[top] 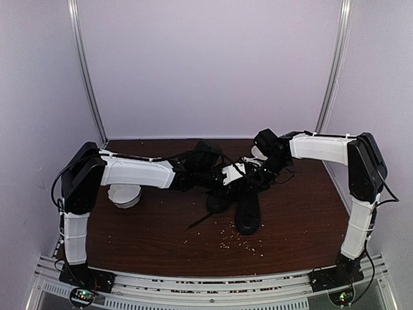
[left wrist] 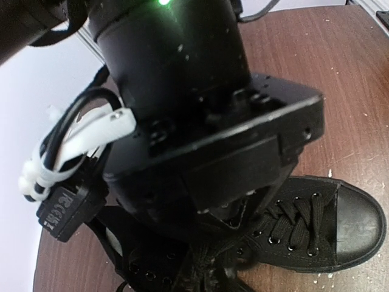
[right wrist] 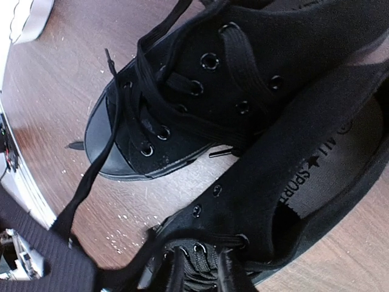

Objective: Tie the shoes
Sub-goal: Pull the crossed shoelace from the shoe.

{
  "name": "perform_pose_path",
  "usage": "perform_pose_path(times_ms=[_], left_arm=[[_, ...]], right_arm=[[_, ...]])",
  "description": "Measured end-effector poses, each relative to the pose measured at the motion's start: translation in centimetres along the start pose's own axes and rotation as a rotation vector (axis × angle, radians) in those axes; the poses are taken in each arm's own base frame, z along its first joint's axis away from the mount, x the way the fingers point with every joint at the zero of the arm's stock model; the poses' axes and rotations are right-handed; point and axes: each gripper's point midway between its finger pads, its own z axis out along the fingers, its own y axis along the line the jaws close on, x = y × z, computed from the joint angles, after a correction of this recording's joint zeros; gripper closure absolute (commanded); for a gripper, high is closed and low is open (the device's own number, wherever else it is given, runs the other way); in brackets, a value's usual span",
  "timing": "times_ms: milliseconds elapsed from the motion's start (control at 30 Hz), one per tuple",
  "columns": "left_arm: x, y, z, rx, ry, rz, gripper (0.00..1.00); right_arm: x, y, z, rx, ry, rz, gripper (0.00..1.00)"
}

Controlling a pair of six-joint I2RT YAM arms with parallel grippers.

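Two black shoes (top: 247,213), one white bowl (top: 124,196), left jaws clenched, right jaws unclear.

Overhead view: I see soft, even light on pale walls (top: 206,64); the table (top: 142,239) is dim brown, the shoes (top: 247,208) a black mass without detail. Left wrist view: a green lamp (left wrist: 163,2) flares at the top edge and the near housing (left wrist: 182,79) is blurred. Right wrist view: a pale sheen lies on the table at left, and the lower edge is out of focus.

The shoes (top: 247,210) lie side by side mid-table (top: 303,213), bowl (top: 124,196) to their left
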Motion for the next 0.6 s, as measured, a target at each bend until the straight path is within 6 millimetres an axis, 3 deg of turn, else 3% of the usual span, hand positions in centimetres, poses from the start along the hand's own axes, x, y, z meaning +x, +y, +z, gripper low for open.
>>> perform_pose_path(times_ms=[300,600], left_arm=[[1.5,-0.5,1.0,0.006,0.04,-0.01,1.0],[1.6,-0.3,1.0,-0.008,0.047,-0.018,1.0]], right_arm=[[0.4,-0.5,-0.4,0.042,0.011,0.008,0.74],[0.1,-0.7,-3.1,0.101,-0.036,0.021,0.72]])
